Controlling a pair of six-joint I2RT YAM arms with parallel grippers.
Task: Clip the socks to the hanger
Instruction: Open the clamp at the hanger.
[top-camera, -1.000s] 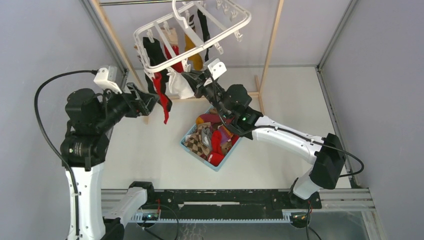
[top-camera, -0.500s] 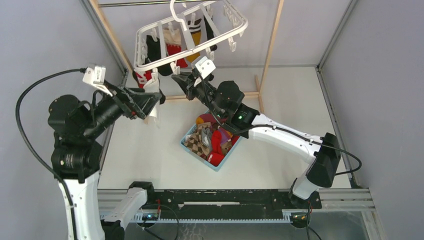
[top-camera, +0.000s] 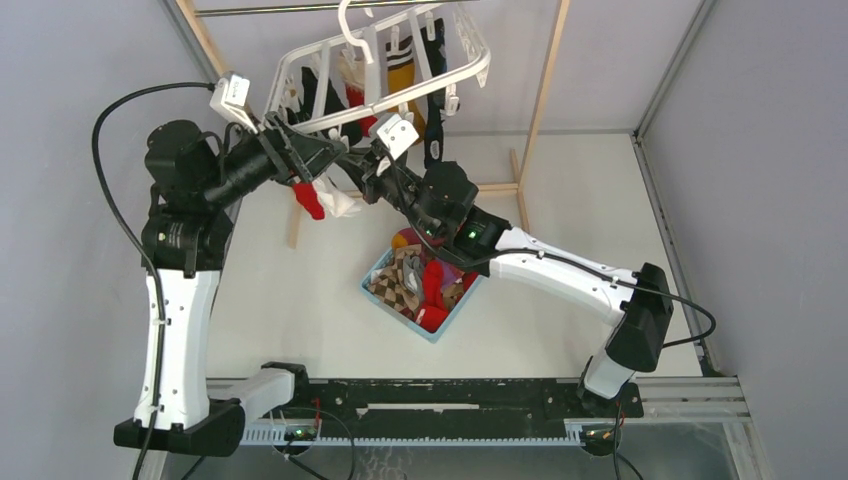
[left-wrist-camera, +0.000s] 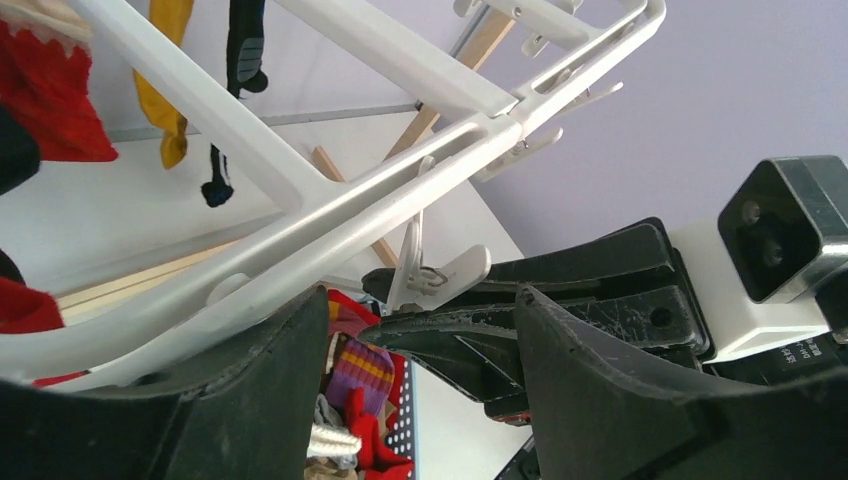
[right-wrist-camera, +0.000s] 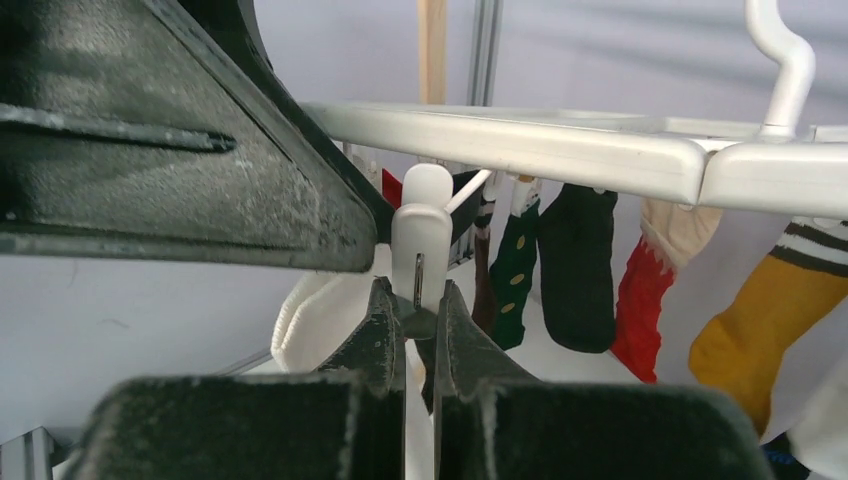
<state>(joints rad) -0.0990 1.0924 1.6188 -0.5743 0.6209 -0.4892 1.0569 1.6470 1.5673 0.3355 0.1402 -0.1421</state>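
The white hanger (top-camera: 484, 45) hangs tilted at the back, with several socks clipped on it. In the right wrist view these include green dotted (right-wrist-camera: 515, 260), black (right-wrist-camera: 578, 270), red (right-wrist-camera: 645, 300) and mustard (right-wrist-camera: 750, 320) ones. My right gripper (top-camera: 352, 165) is shut on a dangling white clip (right-wrist-camera: 420, 250) under the hanger's front bar (right-wrist-camera: 560, 150). My left gripper (top-camera: 315, 155) is open. Its fingers (left-wrist-camera: 250, 390) straddle the right gripper's tip and that clip (left-wrist-camera: 430, 270), just below the bar (left-wrist-camera: 400, 190). A red sock and a white sock (top-camera: 320, 200) hang below both grippers.
A light-blue basket (top-camera: 432, 335) with several loose socks (top-camera: 420, 280) sits on the table under the right arm. Wooden rack posts (top-camera: 545, 80) stand behind the hanger, and grey walls close both sides.
My left arm has swung up and right to the hanger's front edge. My right gripper has moved left and up to the clip. The hanger has swung and tilted.
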